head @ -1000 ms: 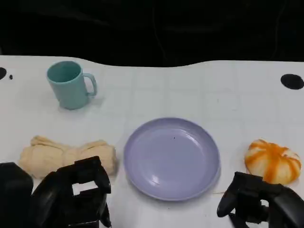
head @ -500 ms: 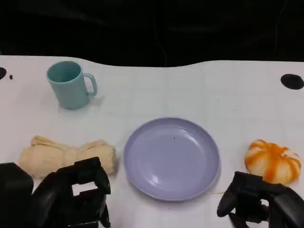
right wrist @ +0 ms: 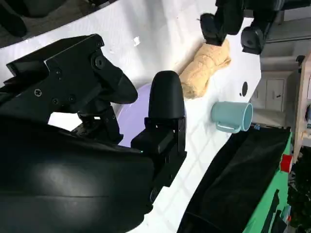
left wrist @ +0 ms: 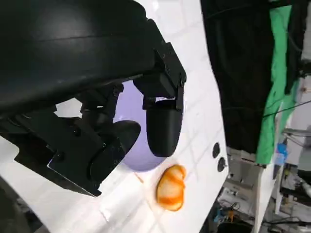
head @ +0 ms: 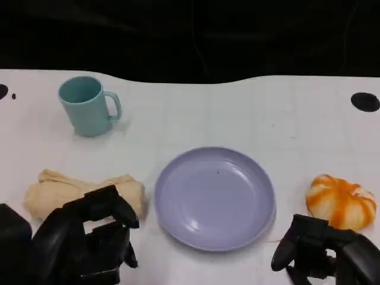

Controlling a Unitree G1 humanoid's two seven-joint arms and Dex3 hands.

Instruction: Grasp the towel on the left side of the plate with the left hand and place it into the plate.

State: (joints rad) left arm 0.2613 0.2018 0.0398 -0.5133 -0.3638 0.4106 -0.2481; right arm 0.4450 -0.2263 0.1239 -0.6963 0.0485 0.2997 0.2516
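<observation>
Since a moment ago, the left hand (head: pixel 83 237) has edged forward, its fingers apart and empty, their tips overlapping the near edge of the beige towel (head: pixel 65 193). That towel lies on the white counter (head: pixel 237 113) just left of the purple plate (head: pixel 215 198), not yet grasped. Beside an orange-striped bun (head: pixel 341 200), the right hand (head: pixel 320 255) rests loosely curled, holding nothing.

Your left robot hand (head: pixel 83 240) hangs over the near edge of the towel (head: pixel 83 193), with nothing between them. From the towel to the plate (head: pixel 215 198) the counter (head: pixel 237 113) is bare. The mug (head: pixel 89 105) stands well behind, the bun (head: pixel 341 200) beyond the plate's right side.
</observation>
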